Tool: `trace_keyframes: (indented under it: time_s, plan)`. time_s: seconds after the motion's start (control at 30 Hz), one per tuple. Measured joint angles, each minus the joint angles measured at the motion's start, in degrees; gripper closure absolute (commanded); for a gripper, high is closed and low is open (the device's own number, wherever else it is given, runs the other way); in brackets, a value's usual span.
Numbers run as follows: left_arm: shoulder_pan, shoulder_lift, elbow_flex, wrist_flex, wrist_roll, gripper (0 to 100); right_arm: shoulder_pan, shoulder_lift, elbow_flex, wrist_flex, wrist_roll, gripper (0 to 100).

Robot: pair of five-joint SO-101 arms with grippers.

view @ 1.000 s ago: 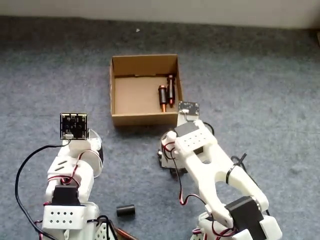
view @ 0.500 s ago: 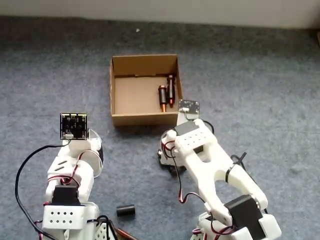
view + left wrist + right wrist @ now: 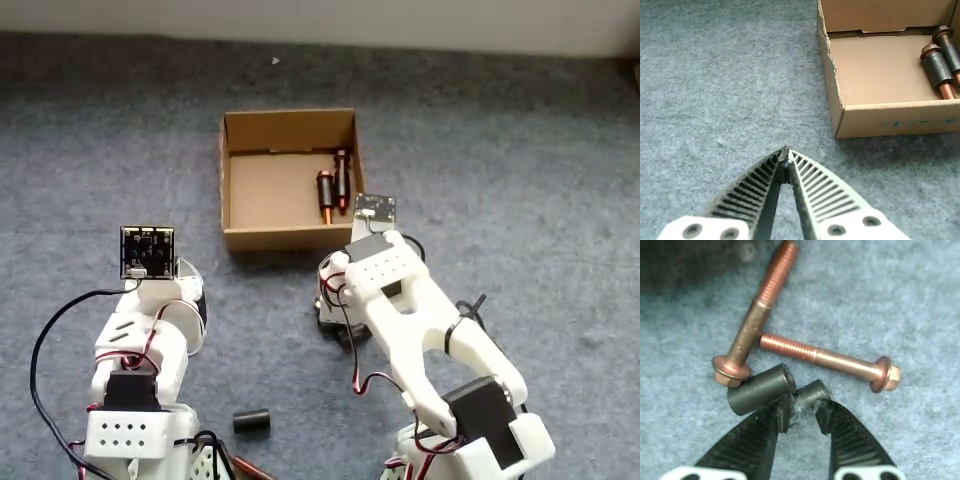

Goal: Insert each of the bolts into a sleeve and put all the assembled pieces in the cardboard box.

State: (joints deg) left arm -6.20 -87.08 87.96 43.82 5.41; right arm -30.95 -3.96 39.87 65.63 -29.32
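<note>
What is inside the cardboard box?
Two bolts, each in a dark sleeve, lie side by side by the box's right wall. The floor strip behind its near wall is hidden.

My right gripper (image 3: 803, 415) is hemmed in at the front by two dark cylindrical sleeves (image 3: 760, 389) and two copper-coloured hex-head bolts (image 3: 832, 360) lying close together, while ahead of my left gripper (image 3: 786, 153) bare grey carpet (image 3: 715, 75) lies open, the brown cardboard box (image 3: 890, 117) wall standing near.

Two copper bolts (image 3: 751, 330) touching, sleeves (image 3: 760, 390) beside (unassembled)
</note>
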Motion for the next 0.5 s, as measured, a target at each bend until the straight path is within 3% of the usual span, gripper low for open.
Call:
trace_keyframes:
  time_s: [0.5]
  plan:
    - [0.0,0.0,0.0,0.0,0.0,98,-0.62,4.48,-0.62,-0.26,0.0,84.3]
